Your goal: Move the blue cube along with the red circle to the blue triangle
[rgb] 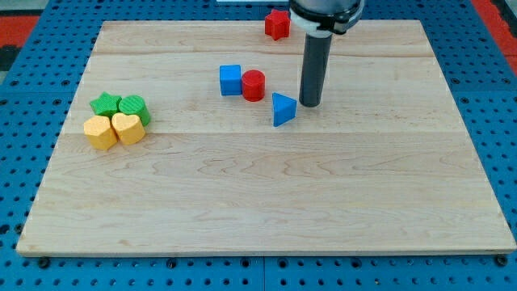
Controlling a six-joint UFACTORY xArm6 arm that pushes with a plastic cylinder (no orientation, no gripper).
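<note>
The blue cube [231, 80] sits on the wooden board, upper middle. The red circle [254, 85] stands right beside it on its right, touching or nearly so. The blue triangle [283, 109] lies a little lower and to the right of the red circle, with a small gap between them. My tip [310, 103] rests on the board just right of the blue triangle, close to it but apart.
A red star block [277, 24] lies near the board's top edge. At the left, a green star [105, 104], a green rounded block [133, 107], a yellow hexagon-like block [100, 132] and a yellow heart [128, 128] sit clustered. The board [323, 202] lies on a blue perforated surface.
</note>
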